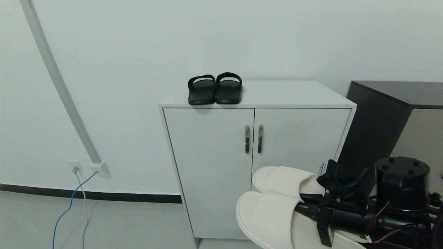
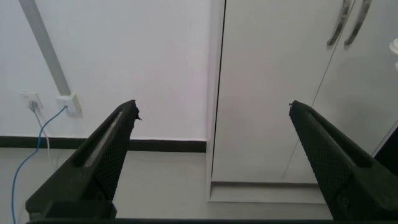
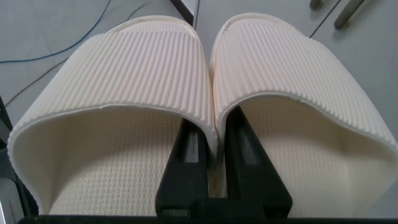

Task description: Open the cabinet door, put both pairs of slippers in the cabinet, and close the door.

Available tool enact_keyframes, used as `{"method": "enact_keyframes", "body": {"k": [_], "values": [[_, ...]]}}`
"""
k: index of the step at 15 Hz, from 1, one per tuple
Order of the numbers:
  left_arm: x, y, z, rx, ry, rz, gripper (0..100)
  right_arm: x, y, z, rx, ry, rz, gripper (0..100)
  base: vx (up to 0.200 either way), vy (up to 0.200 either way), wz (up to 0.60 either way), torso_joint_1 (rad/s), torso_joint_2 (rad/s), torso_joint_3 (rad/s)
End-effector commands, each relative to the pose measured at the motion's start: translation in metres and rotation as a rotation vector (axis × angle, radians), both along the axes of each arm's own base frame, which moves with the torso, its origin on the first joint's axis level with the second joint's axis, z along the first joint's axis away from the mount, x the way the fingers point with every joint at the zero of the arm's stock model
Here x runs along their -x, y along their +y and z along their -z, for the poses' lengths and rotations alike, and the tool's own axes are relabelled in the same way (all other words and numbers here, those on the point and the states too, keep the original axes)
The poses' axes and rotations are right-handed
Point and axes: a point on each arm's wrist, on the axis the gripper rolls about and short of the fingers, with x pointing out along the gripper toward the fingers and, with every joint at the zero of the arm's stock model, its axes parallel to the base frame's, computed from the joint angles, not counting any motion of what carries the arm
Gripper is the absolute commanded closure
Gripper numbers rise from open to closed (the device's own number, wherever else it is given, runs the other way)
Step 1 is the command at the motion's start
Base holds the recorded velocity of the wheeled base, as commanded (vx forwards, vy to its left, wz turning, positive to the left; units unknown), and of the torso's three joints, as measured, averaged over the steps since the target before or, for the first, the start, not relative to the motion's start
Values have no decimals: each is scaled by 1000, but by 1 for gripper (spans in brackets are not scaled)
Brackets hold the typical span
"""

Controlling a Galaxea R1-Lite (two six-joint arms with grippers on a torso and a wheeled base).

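- I'm seeing the pair of cream foam slippers with ribbed straps (image 1: 277, 204) lying side by side, toes pointing away from the right gripper (image 3: 216, 146).
- The right wrist view is making the grip plain: its fingers (image 3: 189, 158) are clamped on the slippers' touching inner edges, one finger inside each.
- The left gripper (image 2: 211, 112) is holding its fingers wide apart, with the white two-door cabinet (image 2: 273, 93) beyond them.
- The head view is adding the cabinet's shut doors and the black rubber slippers (image 1: 214, 89) resting on its top, well beyond the fingers.

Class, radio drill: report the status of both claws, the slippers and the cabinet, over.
Left claw open, empty, facing cabinet. Right claw shut on cream slippers. Black slippers on cabinet top. Doors shut, blocking entry.
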Motion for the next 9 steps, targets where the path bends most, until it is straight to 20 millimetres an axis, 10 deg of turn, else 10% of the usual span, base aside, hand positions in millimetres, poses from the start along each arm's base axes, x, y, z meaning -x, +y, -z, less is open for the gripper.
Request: {"method": "enact_keyframes", "body": {"k": [1,9], "values": [[0,0,0,0,1,-1,0,0,0,1,2,3,0,100,0,0,0,-139,456,334],[0,0,0,1,1,-1,0,1,0,4,10,12,-3,100,0,0,0,-65,398,311]]}}
